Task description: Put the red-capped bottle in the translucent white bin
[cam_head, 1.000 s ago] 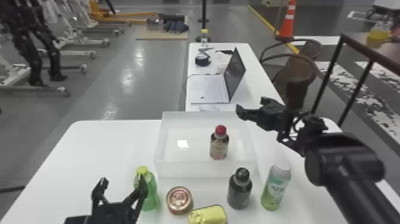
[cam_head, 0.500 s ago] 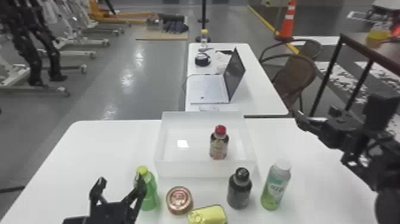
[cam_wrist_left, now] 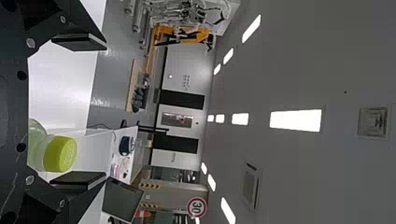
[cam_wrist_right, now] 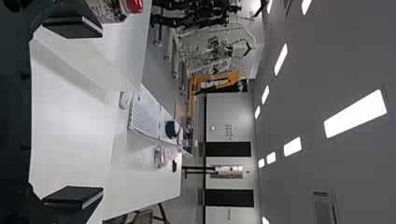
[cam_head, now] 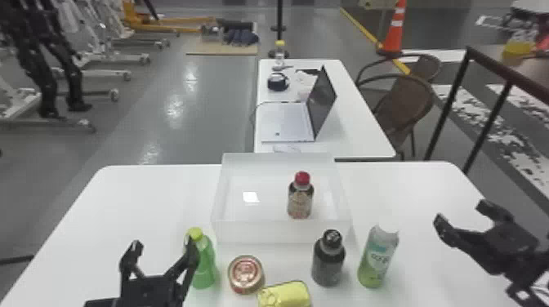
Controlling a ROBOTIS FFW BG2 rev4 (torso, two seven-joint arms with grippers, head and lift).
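Since the earlier frames, your right gripper (cam_head: 461, 213) has swung away from the bin's far right corner, out to the right and then back nearer to you; the red-capped bottle has stayed put. The largest thing before you is the near white table (cam_head: 143, 212), with the far table (cam_head: 359, 134) beyond it. The translucent white bin (cam_head: 245, 232) sits on your near table, toward its far edge. On the far table you have an open laptop (cam_head: 286, 122). Your right gripper is at the right side of the near table, its fingers spread wide with nothing between them. Your left gripper (cam_head: 163, 245) is at the near left, its fingers also well apart and holding nothing, close to the lime-capped green bottle (cam_head: 206, 261). Along the near side of the bin, you have a bottle with a pale top and green base (cam_head: 378, 257) on the right, and a black-capped dark bottle (cam_head: 329, 261) to its left. Your red-capped bottle (cam_head: 301, 200) stands upright inside the bin, right of its middle, free of both grippers. Nearer you are a yellow can (cam_head: 286, 294), partly cut off by the head view's bottom edge, and a round tin (cam_head: 246, 273) just beside it.
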